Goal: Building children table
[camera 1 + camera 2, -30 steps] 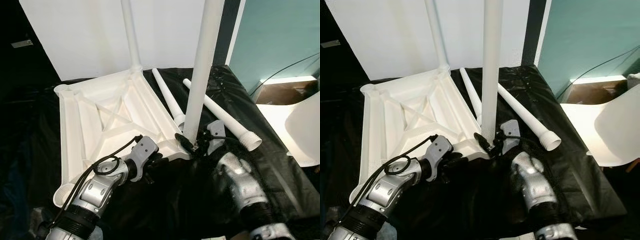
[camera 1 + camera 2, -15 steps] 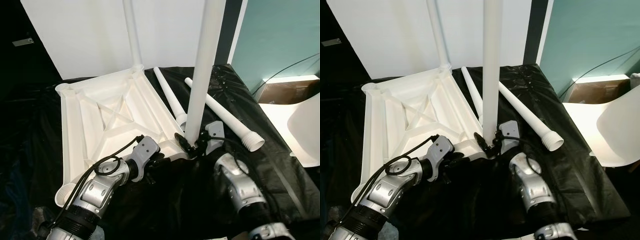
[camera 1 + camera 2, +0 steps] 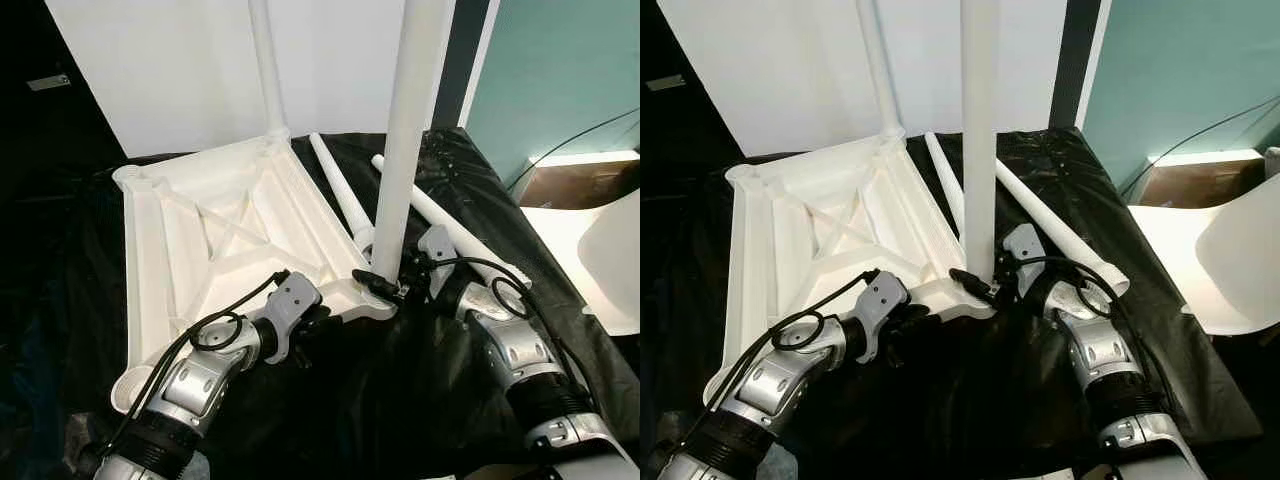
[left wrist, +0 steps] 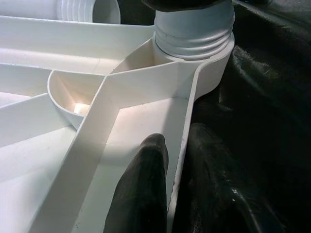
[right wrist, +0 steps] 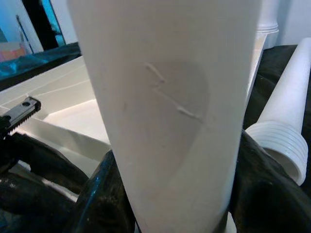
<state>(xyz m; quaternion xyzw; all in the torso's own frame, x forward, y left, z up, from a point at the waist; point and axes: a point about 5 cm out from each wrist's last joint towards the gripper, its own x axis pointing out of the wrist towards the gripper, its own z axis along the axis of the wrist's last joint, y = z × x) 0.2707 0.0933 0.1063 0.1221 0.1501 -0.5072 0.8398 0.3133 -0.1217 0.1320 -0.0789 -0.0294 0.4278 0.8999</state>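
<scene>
Right gripper (image 3: 390, 287) clamped low around upright leg (image 3: 405, 140): keep vertical, twist threads home. Left gripper (image 4: 160, 150) pinching tabletop (image 3: 225, 240) rim beside socket: brace firmly.

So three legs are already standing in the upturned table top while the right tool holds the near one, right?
Not three. The left eye view shows two legs standing: the near leg in the right tool and the far leg. Two loose legs lie beside the table top.
</scene>
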